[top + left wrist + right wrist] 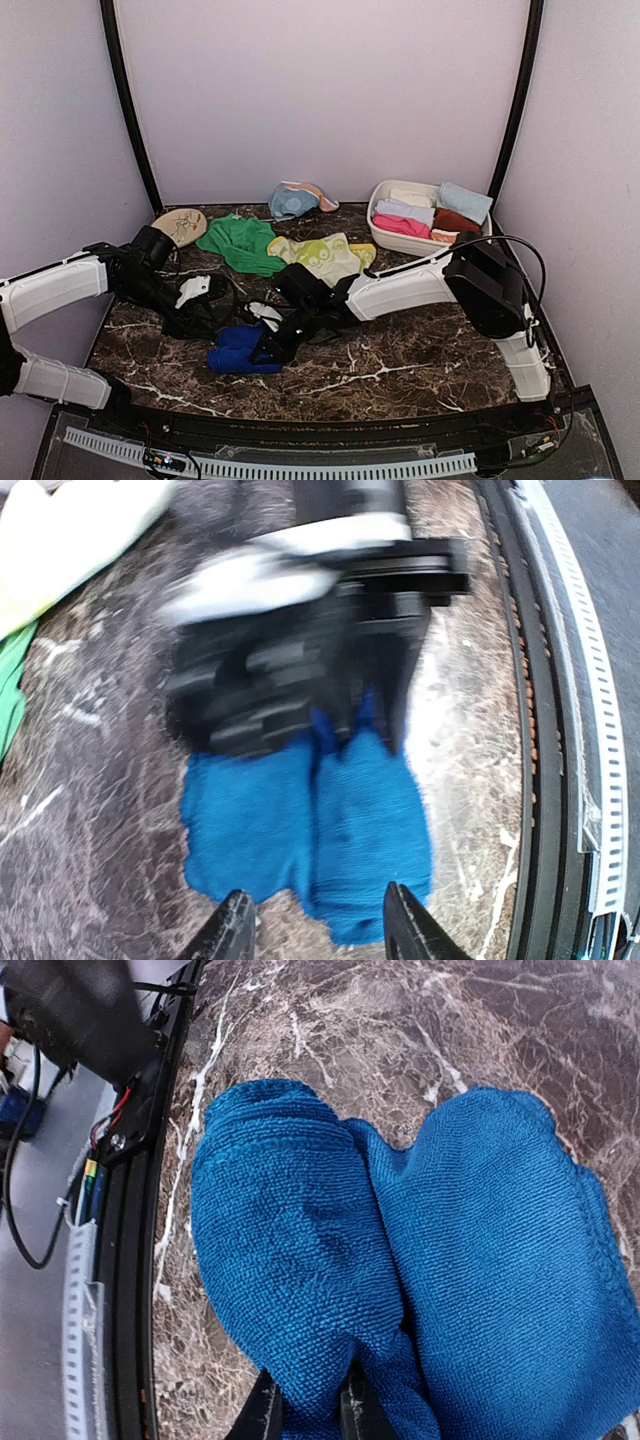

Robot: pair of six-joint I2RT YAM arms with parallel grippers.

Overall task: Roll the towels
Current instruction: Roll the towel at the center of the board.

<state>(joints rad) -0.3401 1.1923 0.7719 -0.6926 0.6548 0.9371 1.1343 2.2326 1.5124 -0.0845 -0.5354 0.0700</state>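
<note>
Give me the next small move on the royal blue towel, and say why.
Probably close the left gripper, whose open fingers frame the edge of the royal blue towel. The right gripper pinches a fold of it, and it lies bunched in two humps, so a second hold would let both arms straighten it for rolling.

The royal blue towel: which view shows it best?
The right wrist view: the royal blue towel fills it sharply, weave visible. The left wrist view has it partly covered by the right gripper; the top view shows it small, partly hidden.

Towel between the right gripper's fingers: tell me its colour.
The towel is plain royal blue, clearest in the right wrist view.
</note>
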